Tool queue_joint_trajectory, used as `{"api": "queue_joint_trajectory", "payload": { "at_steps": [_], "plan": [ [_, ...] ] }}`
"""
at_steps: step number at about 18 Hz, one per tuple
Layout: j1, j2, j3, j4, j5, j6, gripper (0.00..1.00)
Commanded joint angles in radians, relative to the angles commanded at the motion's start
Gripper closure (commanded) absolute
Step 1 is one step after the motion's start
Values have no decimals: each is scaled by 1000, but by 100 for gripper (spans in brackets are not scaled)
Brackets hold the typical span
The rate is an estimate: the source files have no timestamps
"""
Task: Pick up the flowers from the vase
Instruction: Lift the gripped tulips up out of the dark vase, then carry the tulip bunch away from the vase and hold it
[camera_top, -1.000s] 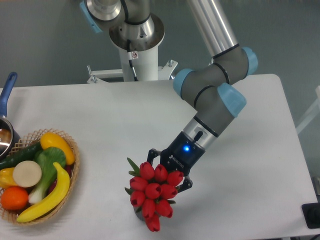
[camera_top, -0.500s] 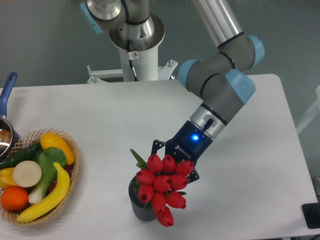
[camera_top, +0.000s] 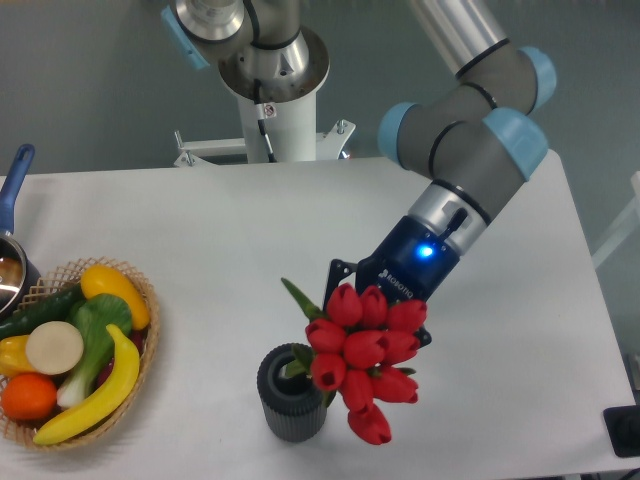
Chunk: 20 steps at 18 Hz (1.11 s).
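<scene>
Since the earlier frames we see the arm has risen and swung toward 2 o'clock, and the flowers (camera_top: 364, 360) have come up with it — the ribbed vase (camera_top: 290, 392), once hidden under the blooms, now shows its round mouth. The claw (camera_top: 385, 312) sits behind the red buds, so we cannot see its fingertips, but the bunch has risen with it, so we take it as closed on the stems. The flowers are tilted, buds spilling toward 5 o'clock, at the vase's 2 o'clock, stems still in its mouth; a green leaf (camera_top: 300, 298) sticks out at 10 o'clock of the bunch. The vase stands upright on the white worktop (camera_top: 220, 240). Well apart, at 9 o'clock — a wicker basket (camera_top: 145, 330) of toy fruit and vegetables.
</scene>
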Motion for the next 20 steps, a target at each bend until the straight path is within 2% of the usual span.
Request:
{"api": "queue_joint_trajectory", "payload": {
  "at_steps": [10,13,15,18,20],
  "plan": [
    [115,77,8,-2,-84,-5,100],
    [155,89,5,0,-83,50,100],
    [161,85,-6,-2,-43,151,100],
    [163,83,-31,0,145,300,100],
    [163,77,-40,-3,225,365,100]
  ]
}}
